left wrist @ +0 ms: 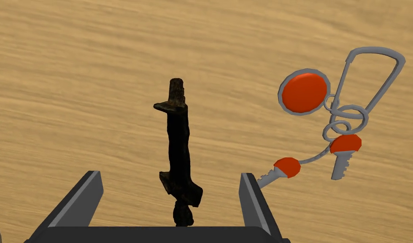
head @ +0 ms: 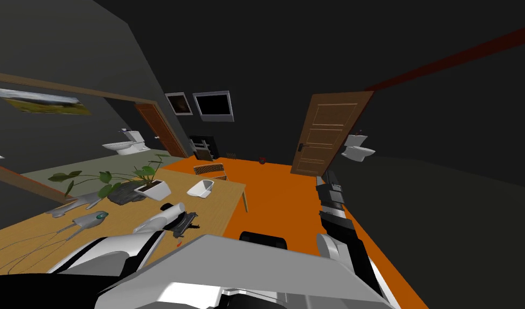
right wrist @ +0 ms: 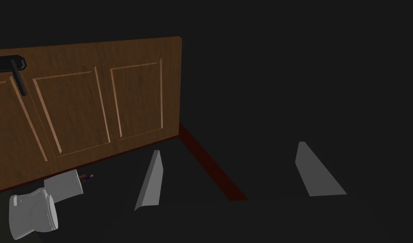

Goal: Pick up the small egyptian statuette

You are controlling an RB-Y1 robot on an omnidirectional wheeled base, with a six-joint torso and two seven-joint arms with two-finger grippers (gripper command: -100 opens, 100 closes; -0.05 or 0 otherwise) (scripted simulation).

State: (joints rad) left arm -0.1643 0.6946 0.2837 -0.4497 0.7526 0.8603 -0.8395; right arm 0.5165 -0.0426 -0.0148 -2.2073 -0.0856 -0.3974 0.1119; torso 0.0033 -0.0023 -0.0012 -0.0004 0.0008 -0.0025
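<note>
The small statuette (left wrist: 178, 147) is a thin, dark, rough figure lying flat on the wooden table (left wrist: 95, 76). My left gripper (left wrist: 171, 192) is open just above it, one grey finger on each side of the figure's lower end, neither touching it. In the head view, the left gripper (head: 186, 222) hangs over the table's near edge, close to my chest. My right gripper (head: 330, 181) is held out over the orange floor on the right, away from the table, and its fingers (right wrist: 150, 181) stand open with nothing between them.
A key ring with red fobs (left wrist: 323, 122) lies on the table close beside one left finger. Farther along the table are a potted plant (head: 154, 189), a white bowl-like dish (head: 201, 188), a dark lump (head: 126, 192) and a grey gadget (head: 92, 219). A brown chair (head: 263, 240) stands by the table's far edge.
</note>
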